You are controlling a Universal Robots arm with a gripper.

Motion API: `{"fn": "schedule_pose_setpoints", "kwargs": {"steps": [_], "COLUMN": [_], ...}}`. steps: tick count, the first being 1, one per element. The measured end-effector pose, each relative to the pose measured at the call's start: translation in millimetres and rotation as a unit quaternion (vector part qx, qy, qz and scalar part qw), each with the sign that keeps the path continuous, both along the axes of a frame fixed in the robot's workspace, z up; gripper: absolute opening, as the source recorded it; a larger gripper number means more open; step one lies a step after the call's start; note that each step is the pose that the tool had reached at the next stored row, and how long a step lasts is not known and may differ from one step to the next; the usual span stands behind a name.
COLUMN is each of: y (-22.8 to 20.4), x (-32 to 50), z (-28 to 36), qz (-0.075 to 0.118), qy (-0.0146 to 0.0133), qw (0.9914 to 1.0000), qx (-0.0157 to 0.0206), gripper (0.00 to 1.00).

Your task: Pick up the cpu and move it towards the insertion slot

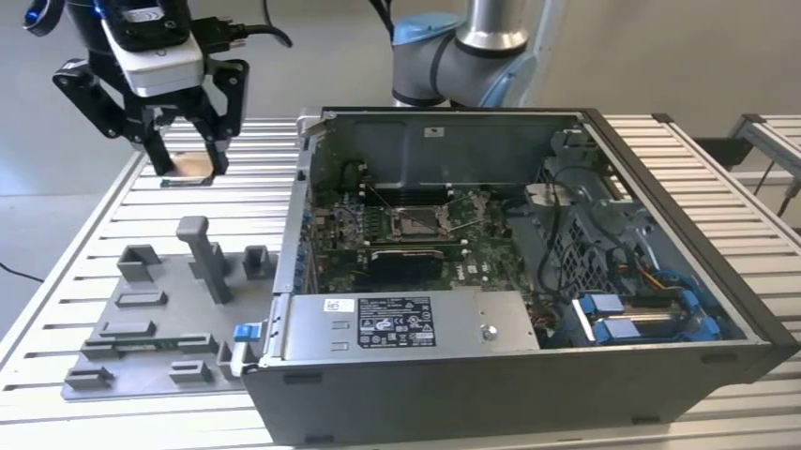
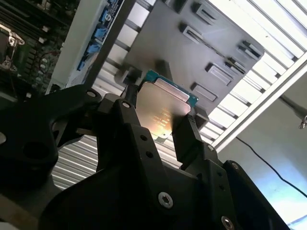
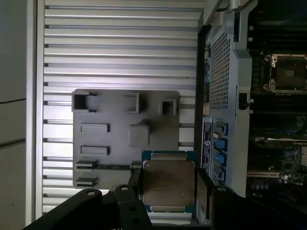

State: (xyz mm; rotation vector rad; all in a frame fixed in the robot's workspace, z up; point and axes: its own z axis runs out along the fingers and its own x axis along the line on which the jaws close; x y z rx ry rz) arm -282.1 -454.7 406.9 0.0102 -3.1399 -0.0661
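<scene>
Exterior view: the end effector (image 1: 189, 167) hangs over the far part of the bench (image 1: 56, 272) at the exterior view's left. It points downward and pinches the cpu (image 1: 188, 170) by two opposite edges. The chip is held clear of the bench surface, with a tan face toward the camera. The insertion slot (image 1: 415, 221) lies inside the open computer case (image 1: 526, 375), to the exterior view's right of the end effector. It is lower down and well apart from it, with the case wall standing between. A grey tray (image 1: 150, 319) rests on the bench, nearer the camera than the end effector. The arm (image 1: 482, 37) stands behind the case. Second wrist view: the cpu (image 2: 163, 110) shows its silvery top face with a green rim. It is clamped between the black fingers (image 2: 188, 139), one pressed on each side edge, and the tray (image 2: 211, 43) lies beyond it. First wrist view: the cpu (image 3: 168, 184) sits flat between the fingers, above the tray (image 3: 124, 129) and near the tray edge closest to the case. The insertion slot (image 3: 288, 74) is inside the case, well apart from the chip across the perforated case wall (image 3: 223, 72). In my judgement the coming travel must run sideways over that wall.
</scene>
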Motion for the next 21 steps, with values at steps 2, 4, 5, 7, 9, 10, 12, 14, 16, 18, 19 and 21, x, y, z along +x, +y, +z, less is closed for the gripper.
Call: {"fn": "schedule_pose_setpoints", "kwargs": {"steps": [2,4,5,7,9,10,12,14,16,18,19,21], "y": [0.0,0.0,0.0,0.0,0.0,0.0,0.0,0.0,0.0,0.0,0.0,0.0], "x": [6.7,13.7,17.2,24.6,33.0,37.2,45.5,54.1,63.0,71.9,76.3,85.8], "z": [0.0,0.0,0.1,0.0,0.0,0.0,0.0,0.0,0.0,0.0,0.0,0.0], "qz": [0.000,0.000,0.000,0.000,0.000,0.000,0.000,0.000,0.000,0.000,0.000,0.000], "qy": [0.0000,0.0000,0.0000,0.0000,0.0000,0.0000,0.0001,0.0000,0.0000,0.0000,0.0000,0.0000], "qw": [1.00000,1.00000,1.00000,1.00000,1.00000,1.00000,1.00000,1.00000,1.00000,1.00000,1.00000,1.00000], "qx": [0.0000,0.0000,0.0000,0.0000,0.0000,0.0000,0.0000,0.0000,0.0000,0.0000,0.0000,0.0000], "gripper": [0.00,0.00,0.00,0.00,0.00,0.00,0.00,0.00,0.00,0.00,0.00,0.00]}}
